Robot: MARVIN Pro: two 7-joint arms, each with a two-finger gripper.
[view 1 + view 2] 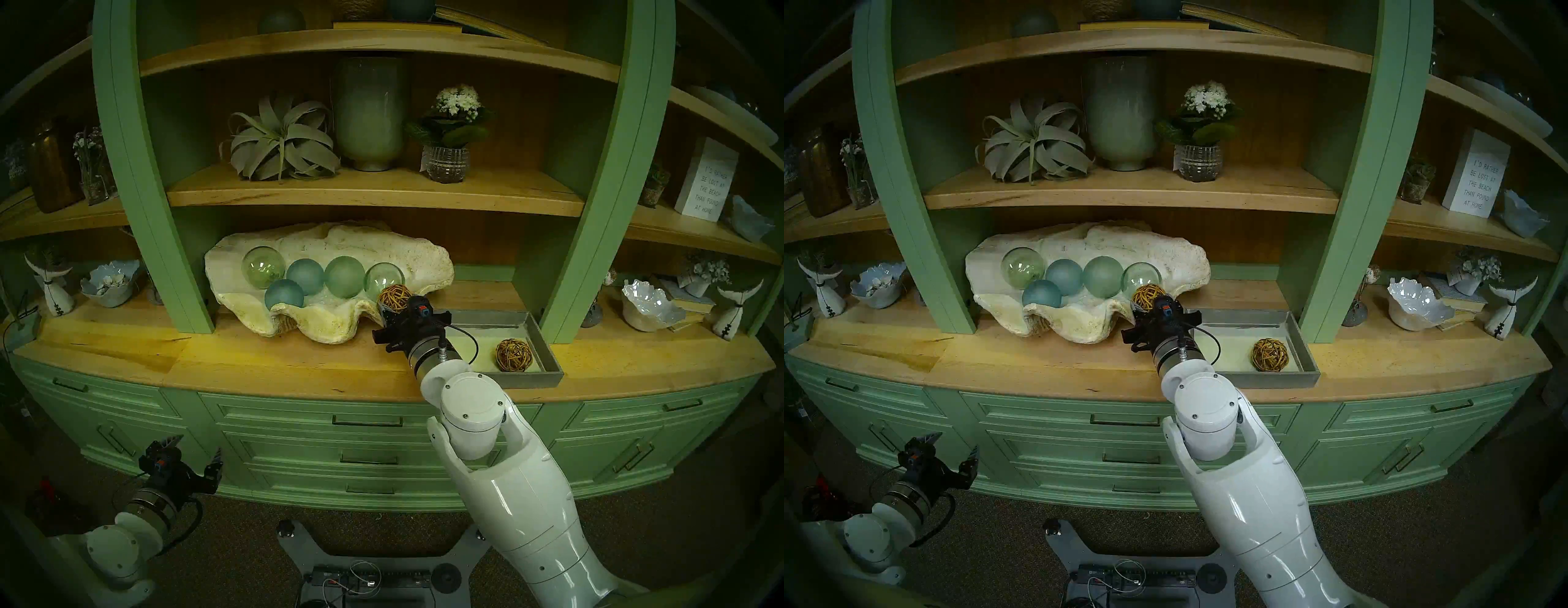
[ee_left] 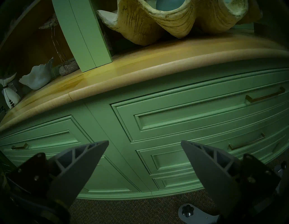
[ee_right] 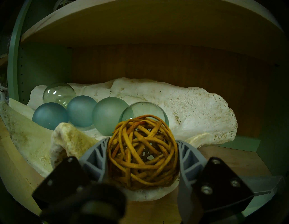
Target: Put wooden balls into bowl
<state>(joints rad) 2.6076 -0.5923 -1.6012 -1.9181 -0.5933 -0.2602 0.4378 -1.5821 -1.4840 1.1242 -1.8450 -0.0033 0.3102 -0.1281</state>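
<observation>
My right gripper [image 3: 143,158] is clamped on one woven rattan ball [image 3: 143,152], a grey finger [image 3: 97,158] pressed against each side of it. In the head view that gripper [image 1: 392,306] holds the ball [image 1: 394,294] at the right front edge of the giant clam shell [image 1: 339,322], just in front of a clear glass sphere [image 1: 384,278]. From the wrist camera, the ball sits above the shell's scalloped front rim [image 3: 67,137]; whether it touches the shell I cannot tell.

The shell stands on the wooden counter [image 1: 254,365] in the middle bay of the green cabinet. Five glass spheres lie inside it, among them a frosted blue one [image 1: 284,296] at the front left.

The second rattan ball [image 1: 514,355] lies in the grey rectangular tray [image 1: 547,356], near its right wall, just right of the shell.

My left gripper [image 1: 191,456] hangs low before the drawers [image 2: 187,118], its fingers [image 2: 81,165] spread apart and holding nothing.
</observation>
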